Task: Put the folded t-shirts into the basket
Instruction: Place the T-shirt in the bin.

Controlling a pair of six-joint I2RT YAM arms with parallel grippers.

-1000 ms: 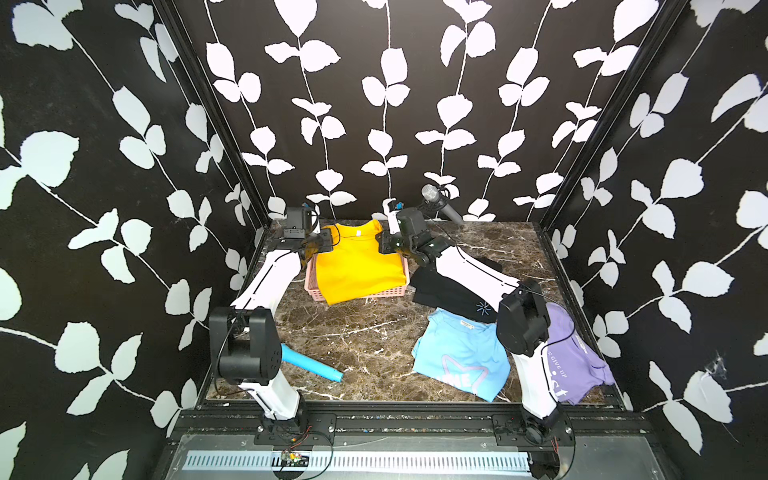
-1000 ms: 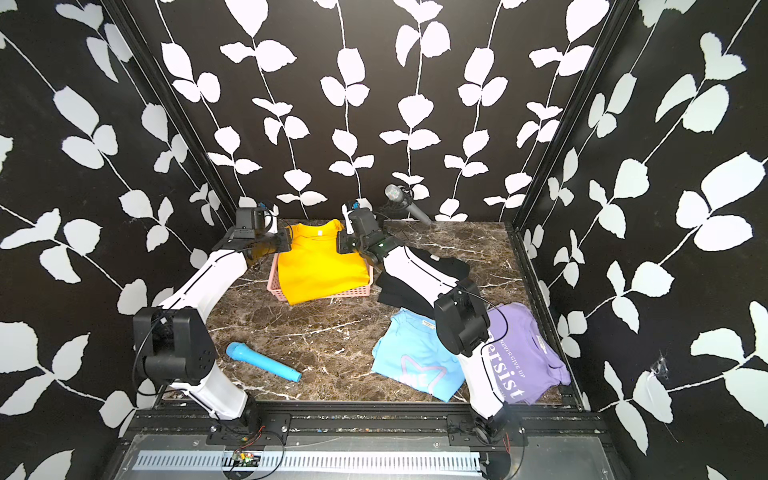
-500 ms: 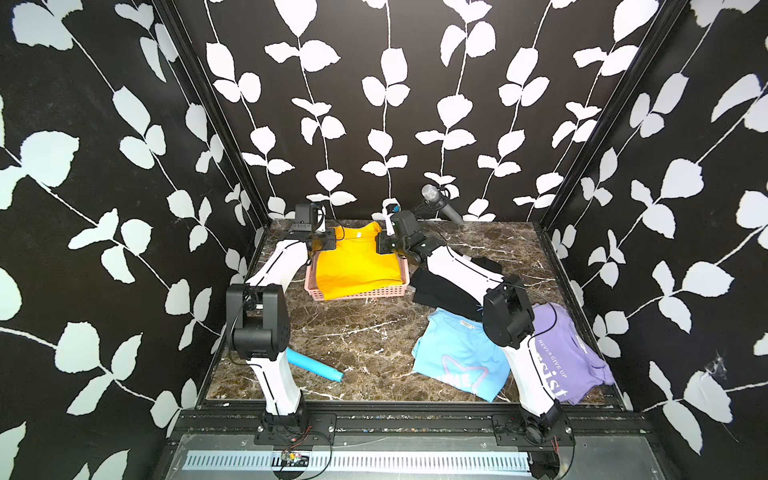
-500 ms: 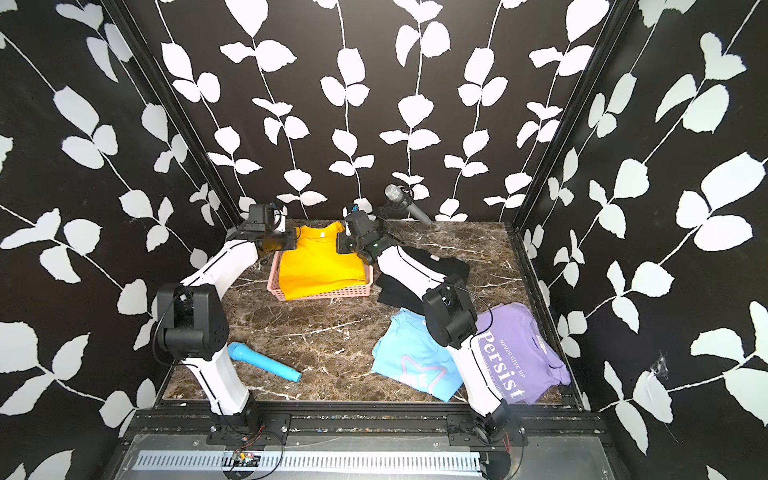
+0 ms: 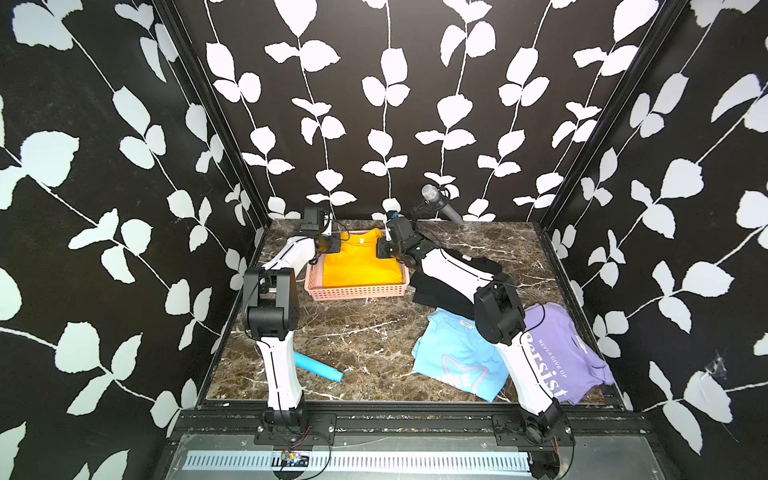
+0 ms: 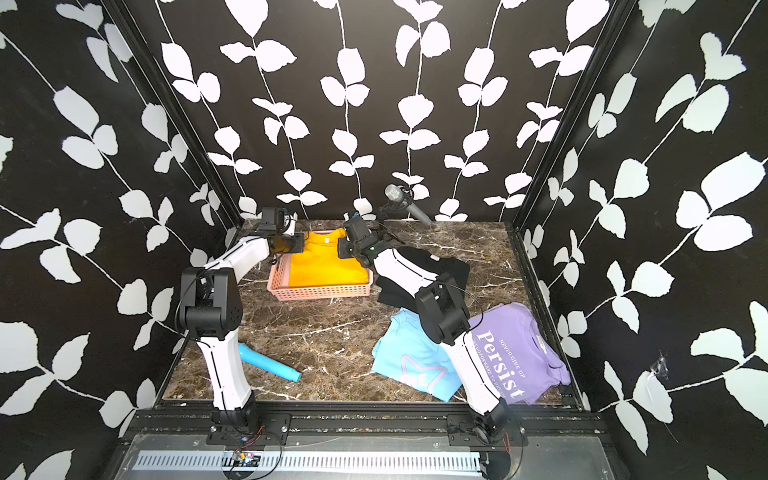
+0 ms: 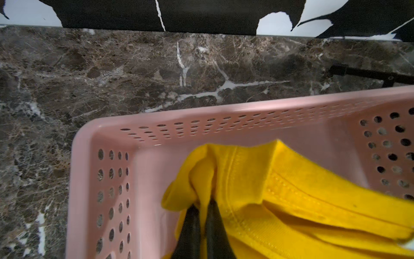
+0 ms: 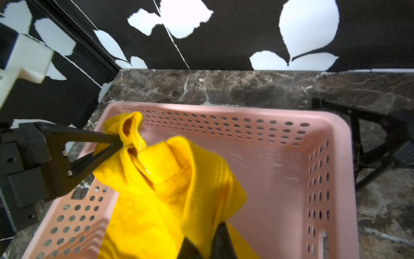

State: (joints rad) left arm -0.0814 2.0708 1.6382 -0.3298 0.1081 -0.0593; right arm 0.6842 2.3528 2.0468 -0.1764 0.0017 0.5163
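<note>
1. The yellow shirt (image 5: 361,264) is soft, light, limp cloth. It sags and bunches wherever nothing holds it, so we judge the two collar-end corners the best hold, one per arm, to keep the fold flat.
2. The left gripper (image 7: 202,203) has its jaws pressed together, pinching a bunched corner beside the collar. The cloth wraps over both tips.
3. The right gripper (image 8: 205,233) is likewise clamped on the opposite shoulder fold.
4. The shirt spans between the two grips above the far end of the pink basket (image 5: 357,293). Its hem end lies inside, against the near wall, and the collar end looks raised off the basket floor.
5. The black shirt (image 5: 430,293), light blue shirt (image 5: 453,353) and lavender shirt (image 5: 582,349) lie on the table (image 5: 365,332), outside the basket.
</note>
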